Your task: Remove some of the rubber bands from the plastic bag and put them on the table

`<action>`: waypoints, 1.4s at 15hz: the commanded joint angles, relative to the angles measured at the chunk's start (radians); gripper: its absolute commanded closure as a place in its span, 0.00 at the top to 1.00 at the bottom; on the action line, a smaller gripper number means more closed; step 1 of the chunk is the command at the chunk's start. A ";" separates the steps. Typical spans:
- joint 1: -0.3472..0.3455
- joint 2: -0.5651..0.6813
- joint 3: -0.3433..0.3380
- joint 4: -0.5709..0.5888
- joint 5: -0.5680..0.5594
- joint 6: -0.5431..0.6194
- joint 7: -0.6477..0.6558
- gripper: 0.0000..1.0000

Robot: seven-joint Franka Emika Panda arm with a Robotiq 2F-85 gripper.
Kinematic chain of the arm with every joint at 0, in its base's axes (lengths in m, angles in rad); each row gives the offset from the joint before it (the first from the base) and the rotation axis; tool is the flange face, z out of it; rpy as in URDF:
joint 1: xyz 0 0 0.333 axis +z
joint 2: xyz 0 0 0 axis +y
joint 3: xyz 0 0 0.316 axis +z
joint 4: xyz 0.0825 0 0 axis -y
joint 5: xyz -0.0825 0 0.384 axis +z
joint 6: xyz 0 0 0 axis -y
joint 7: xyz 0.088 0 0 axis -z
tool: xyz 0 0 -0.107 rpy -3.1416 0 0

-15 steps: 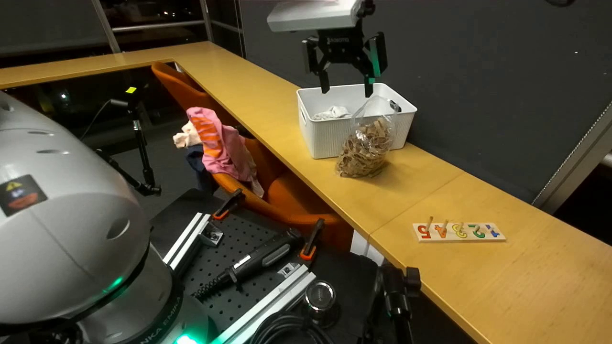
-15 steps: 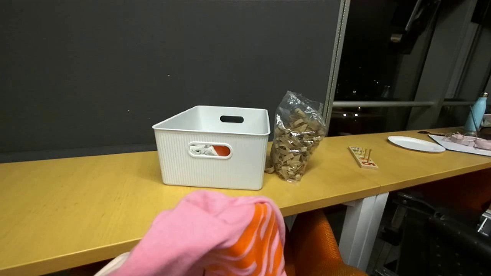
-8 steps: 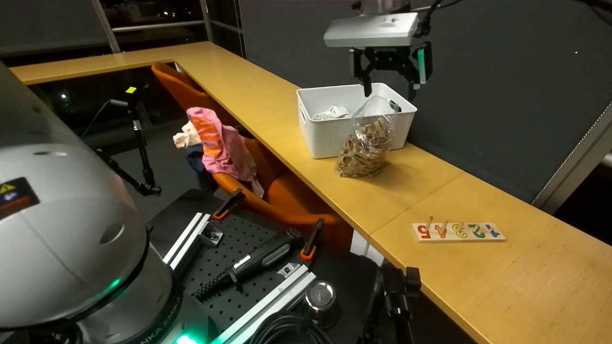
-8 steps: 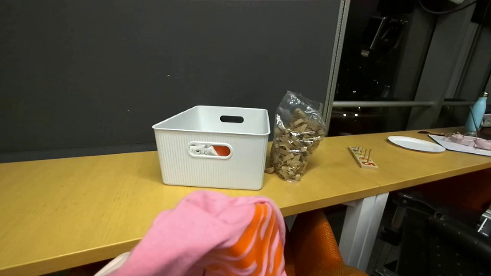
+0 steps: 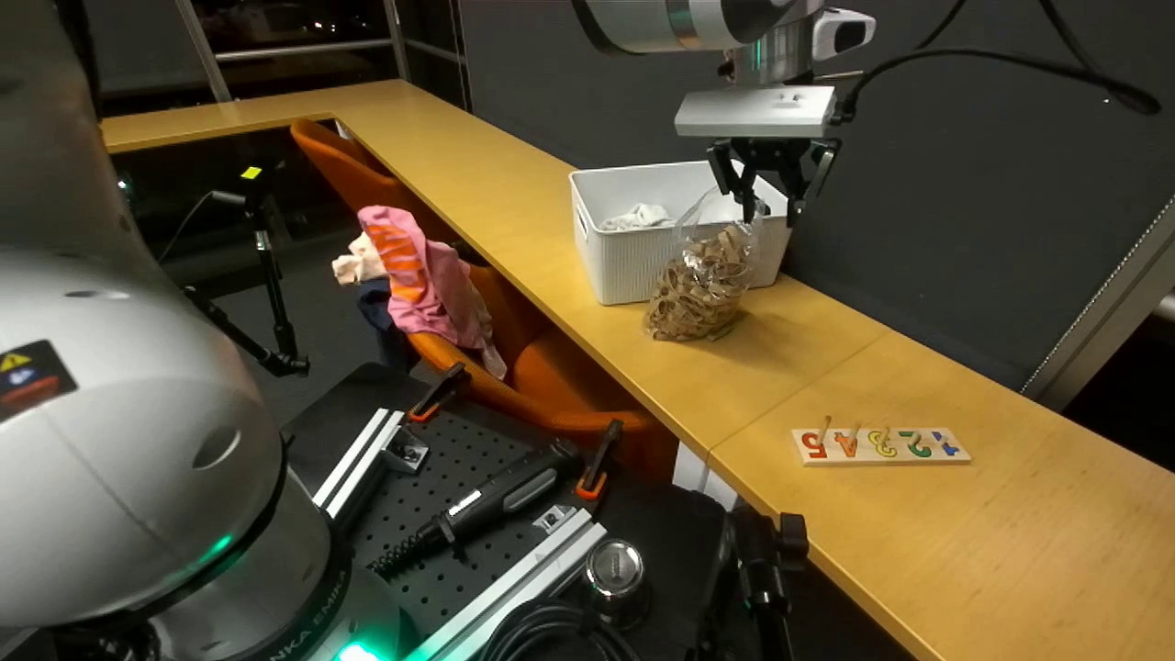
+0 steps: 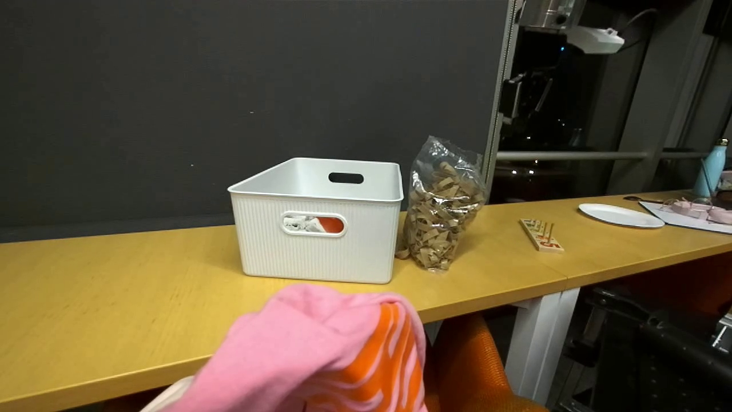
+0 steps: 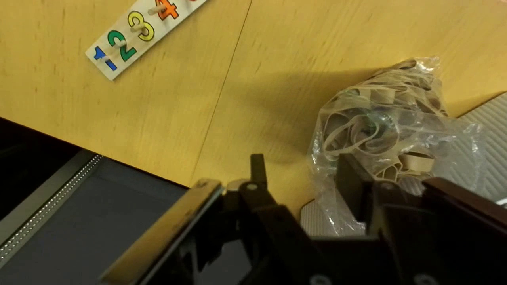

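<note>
Black two-fingered claw [image 5: 771, 217], jaws apart, hangs near clear crinkly plastic bag [image 5: 702, 275]. Thin tan looped rubber bands [image 6: 440, 217] inside.

In the wrist view, the end effector [image 7: 303, 172] hides part of the plastic bag [image 7: 384, 130].

My arm [image 5: 138, 459] is rounded and pale grey, with a dark label [image 5: 41, 390] bearing a yellow warning triangle [image 5: 15, 361], a dark band [image 5: 307, 617] lettered EMIKA, and a green light [image 5: 356, 653]. A black cable [image 5: 982, 54] arcs from beside a flat silver housing [image 5: 755, 112]. My gripper [image 5: 771, 216] is black, with angular linked fingers [image 7: 259, 170] and round, pale screw heads [image 7: 320, 280].
</note>
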 commanded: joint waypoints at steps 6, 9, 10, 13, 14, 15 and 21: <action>0.030 0.112 0.051 0.054 0.004 0.154 -0.064 0.00; 0.027 0.151 0.073 0.068 0.014 0.197 -0.118 0.00; 0.022 0.162 0.083 0.075 0.024 0.208 -0.145 0.00; 0.008 0.202 0.107 0.106 0.060 0.209 -0.208 0.00; 0.002 0.213 0.115 0.115 0.074 0.201 -0.230 0.00; 0.000 0.225 0.121 0.123 0.081 0.193 -0.246 0.00; -0.018 0.281 0.134 0.142 0.086 0.173 -0.301 0.26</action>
